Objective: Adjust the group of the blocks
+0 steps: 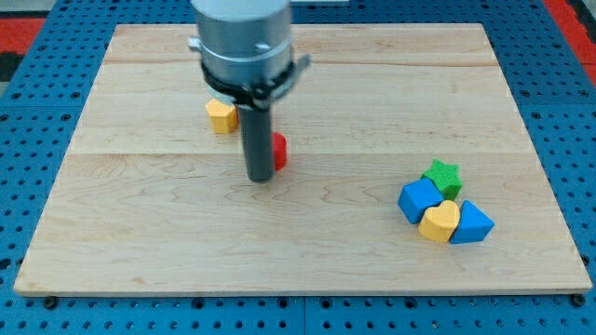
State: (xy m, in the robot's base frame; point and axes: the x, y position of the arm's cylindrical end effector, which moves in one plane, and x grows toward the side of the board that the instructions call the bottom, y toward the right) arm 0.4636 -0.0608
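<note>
My tip [260, 178] rests on the board left of the middle. A red block [278, 151] sits right behind the rod on its right side, mostly hidden, touching or nearly touching it. A yellow block [221, 116] lies a little up and left of the rod. At the view's lower right a tight group lies together: a green star [442, 176] at the top, a blue cube [420, 199] to its lower left, a yellow heart [439, 221] below, and a blue triangular block [470, 223] at the right.
The wooden board [140, 223] lies on a blue pegboard surface [577, 140]. The arm's grey cylindrical body [244, 37] hangs over the board's top middle and hides what is behind it.
</note>
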